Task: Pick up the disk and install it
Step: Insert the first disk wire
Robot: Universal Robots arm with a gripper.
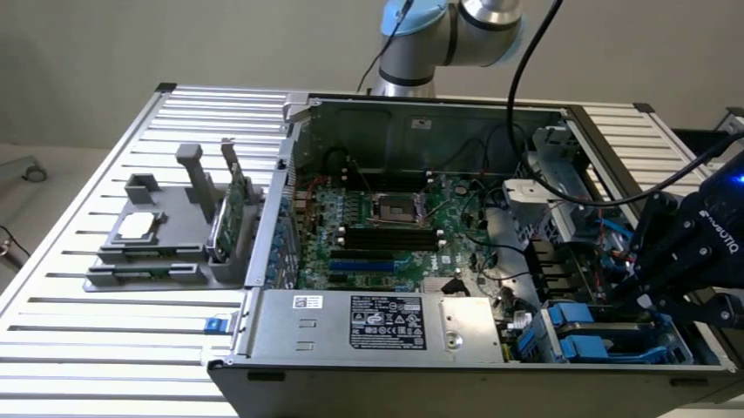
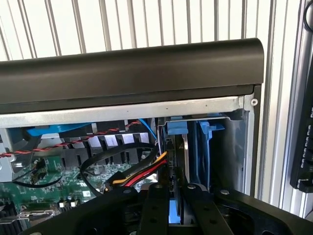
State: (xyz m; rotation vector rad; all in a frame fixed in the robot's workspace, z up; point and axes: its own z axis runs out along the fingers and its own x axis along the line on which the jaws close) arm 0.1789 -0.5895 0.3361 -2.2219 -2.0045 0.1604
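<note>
At the exterior view's right edge, the black gripper (image 1: 651,292) hangs over the drive-bay corner of an open computer case (image 1: 407,374) that lies on a slatted metal table (image 1: 104,340). Blue plastic drive carriers (image 1: 581,324) fill that corner of the chassis, just below the gripper body. Within the case, the green motherboard (image 1: 389,228) carries an empty CPU socket (image 1: 389,207) and black memory slots (image 1: 375,239); a grey power supply (image 1: 384,324) with a black-and-white label occupies the near edge. On the table toward the exterior view's left, a grey fixture block (image 1: 152,244) bears a small square silver chip (image 1: 136,226) and, standing on edge, a thin green circuit card (image 1: 236,205). The arm's grey-and-blue joints (image 1: 448,35) rise behind the case.

Seen from the wrist camera, the two black fingers (image 2: 152,205) stand close together, nearly closed, pinching the upright edge of the disk (image 2: 177,161). Its blue carrier frame (image 2: 203,147) sits in the vertical bay beside the chassis side wall (image 2: 239,161), so the disk is seated edge-on in the bay while gripped. Red, yellow and black power leads (image 2: 142,174) run just beside the disk. A dark case rim (image 2: 132,68) crosses beyond the bay.
</note>
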